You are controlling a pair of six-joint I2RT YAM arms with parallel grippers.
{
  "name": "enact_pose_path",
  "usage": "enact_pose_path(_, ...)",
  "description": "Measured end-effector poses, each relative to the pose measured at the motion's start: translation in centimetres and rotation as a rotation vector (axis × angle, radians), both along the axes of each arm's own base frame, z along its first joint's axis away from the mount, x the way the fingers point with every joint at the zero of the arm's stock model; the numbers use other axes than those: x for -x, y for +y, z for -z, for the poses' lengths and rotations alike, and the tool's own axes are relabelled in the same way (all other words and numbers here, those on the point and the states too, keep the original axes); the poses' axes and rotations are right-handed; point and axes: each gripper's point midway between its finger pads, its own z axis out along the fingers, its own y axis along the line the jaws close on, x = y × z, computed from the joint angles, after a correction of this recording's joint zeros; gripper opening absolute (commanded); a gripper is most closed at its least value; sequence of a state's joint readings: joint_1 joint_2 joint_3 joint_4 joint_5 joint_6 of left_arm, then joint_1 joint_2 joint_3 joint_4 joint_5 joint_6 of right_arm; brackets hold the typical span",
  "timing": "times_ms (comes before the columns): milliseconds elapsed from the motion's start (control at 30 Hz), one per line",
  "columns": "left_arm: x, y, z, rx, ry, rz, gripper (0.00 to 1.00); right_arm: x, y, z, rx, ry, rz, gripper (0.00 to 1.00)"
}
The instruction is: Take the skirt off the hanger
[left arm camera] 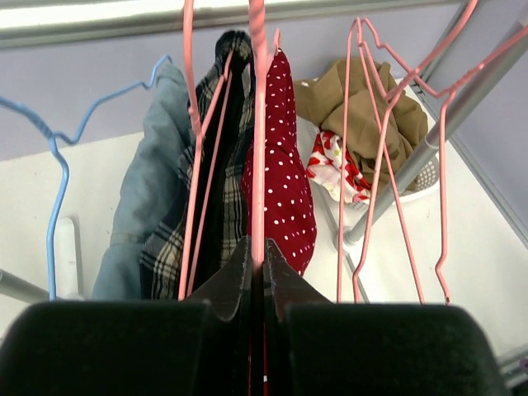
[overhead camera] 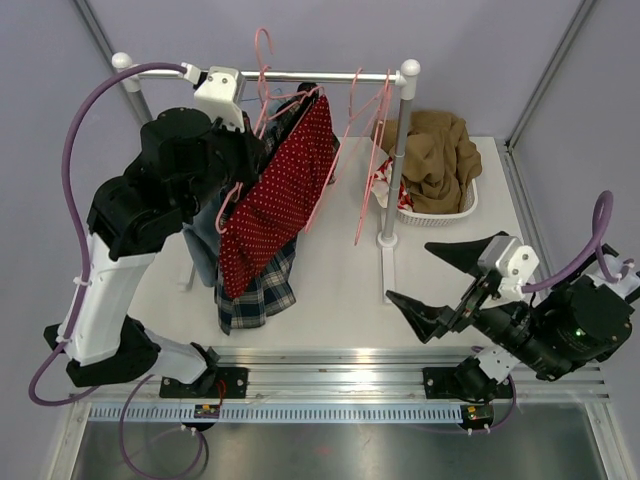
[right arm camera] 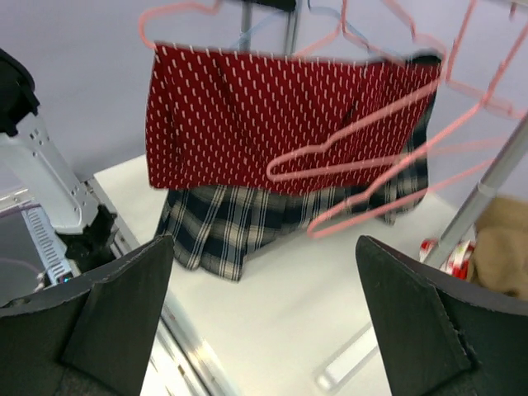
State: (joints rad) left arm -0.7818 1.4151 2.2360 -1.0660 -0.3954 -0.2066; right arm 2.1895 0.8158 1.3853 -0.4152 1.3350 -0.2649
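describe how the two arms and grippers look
Both arms are black motor housings with white links: left arm, right arm. A purple cable loops along each. The left gripper and right gripper have black tapered fingers. A green light glows on the right arm.

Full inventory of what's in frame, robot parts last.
red dotted skirt: 1, red with white dots, on pink hanger
pink hanger: 1, pink, at the rail
other pink hangers: several, pink, on rail, some empty
plaid skirt: 1, dark plaid, beside red skirt
denim garment: 1, blue, rack's left end
blue hanger: 1, blue, far left
rack: 1, white and metal, table's back
basket: 1, white, right of rack
brown cloth: 1, brown, in basket
table: 1, white
left gripper: shut on pink hanger
right gripper: open, holding nothing
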Motion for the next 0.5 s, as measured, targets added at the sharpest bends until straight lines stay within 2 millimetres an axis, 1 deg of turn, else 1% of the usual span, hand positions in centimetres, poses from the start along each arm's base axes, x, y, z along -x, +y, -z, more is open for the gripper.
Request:
enact_pose_path(67,0.5,0.2,0.4,0.003,0.01,0.005,0.0,0.7,1.4,-1.8,0.021,-0.026,-0.022,0.99)
enact_pose_path(133,0.8,0.1,0.5,0.008,0.015,0.012,0.0,0.3,3.3,-3.7,0.038,-0.032,-0.002,0.99)
enact_pose_path(167,0.9,0.0,0.5,0.012,0.017,0.014,0.0,0.0,5.0,-4.5,0.069,-0.039,-0.002,0.99)
enact_pose_path(200,1.0,0.0,0.6,0.014,0.018,0.016,0.0,-0.8,6.5,-5.0,0.094,-0.035,0.02,0.99)
enact_pose_path(233,1.0,-0.1,0.7,0.016,0.022,0.019,0.0,-2.0,8.2,-4.8,0.135,-0.03,0.057,0.99)
enact_pose_path(267,1.1,-0.2,0.8,0.015,0.025,0.022,0.0,-2.8,10.2,-3.8,0.195,-0.026,0.081,0.99)
enact_pose_path(300,1.2,-0.2,0.9,0.015,0.028,0.023,0.0,-3.9,12.2,-2.0,0.264,-0.018,0.105,0.99)
enact_pose_path(333,1.2,-0.2,1.1,0.013,0.032,0.022,0.0,-4.8,13.5,-0.4,0.317,-0.01,0.12,0.99)
enact_pose_path(367,1.4,-0.1,1.2,0.012,0.034,0.024,0.0,-5.7,15.9,3.0,0.4,0.013,0.105,0.99)
enact_pose_path(400,1.5,0.0,1.2,0.012,0.034,0.025,0.0,-6.7,17.4,6.8,0.491,0.039,0.1,0.99)
enact_pose_path(433,1.6,0.1,1.3,0.009,0.036,0.025,0.0,-7.6,18.1,10.6,0.569,0.076,0.091,0.99)
enact_pose_path(467,1.8,0.3,1.3,0.009,0.037,0.025,0.0,-8.3,18.3,13.7,0.626,0.119,0.081,0.99)
enact_pose_path(500,1.9,0.4,1.2,0.009,0.036,0.024,0.0,-8.9,18.0,16.5,0.678,0.164,0.075,0.99)
